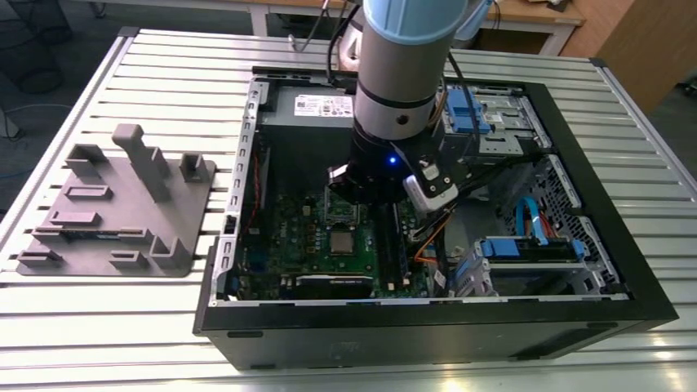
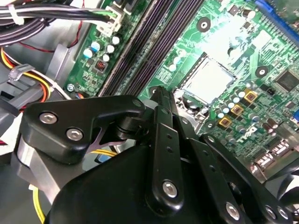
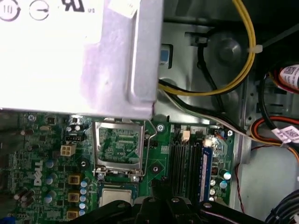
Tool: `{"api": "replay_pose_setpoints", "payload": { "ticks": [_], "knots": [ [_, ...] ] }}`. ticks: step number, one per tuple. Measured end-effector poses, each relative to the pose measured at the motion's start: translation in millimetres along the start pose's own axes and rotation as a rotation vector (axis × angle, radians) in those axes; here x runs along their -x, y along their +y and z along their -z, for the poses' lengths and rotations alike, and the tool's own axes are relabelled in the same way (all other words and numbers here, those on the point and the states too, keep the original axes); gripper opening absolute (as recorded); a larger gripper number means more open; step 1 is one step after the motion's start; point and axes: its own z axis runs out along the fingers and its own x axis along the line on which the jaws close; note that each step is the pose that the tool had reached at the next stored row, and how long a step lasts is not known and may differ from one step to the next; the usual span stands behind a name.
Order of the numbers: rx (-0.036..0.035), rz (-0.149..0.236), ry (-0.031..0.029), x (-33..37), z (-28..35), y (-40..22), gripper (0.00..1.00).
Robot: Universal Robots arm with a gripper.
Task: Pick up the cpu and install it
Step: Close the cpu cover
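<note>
The cpu [image 2: 208, 80] is a small silver square lying flat in its socket on the green motherboard [image 2: 243, 42]. In the first wrist view the cpu [image 3: 117, 199] sits just below the socket's metal frame [image 3: 118, 147], which stands flipped open. From the exterior view the cpu [image 1: 342, 242] lies in the middle of the board inside the open computer case [image 1: 436, 314]. My gripper [image 2: 160, 93] hovers beside the socket's corner, close to the cpu and not touching it. Its black fingers [image 2: 163, 121] are shut together with nothing between them. The gripper [image 3: 161, 183] also shows next to the memory slots.
A big grey box with a white label [image 3: 79, 51] stands right behind the socket. Dark memory slots [image 3: 187, 161] and yellow and black cables [image 3: 233, 79] run alongside. A grey parts fixture [image 1: 120, 212] rests on the slatted table at the exterior view's left.
</note>
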Motion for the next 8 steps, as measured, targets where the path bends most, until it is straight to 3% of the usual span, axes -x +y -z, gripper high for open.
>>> {"api": "replay_pose_setpoints", "payload": {
  "ticks": [8],
  "knots": [
    [0.0002, 0.001, -0.0001, 5.9, -0.2, 3.7, 0.11]
  ]
}}
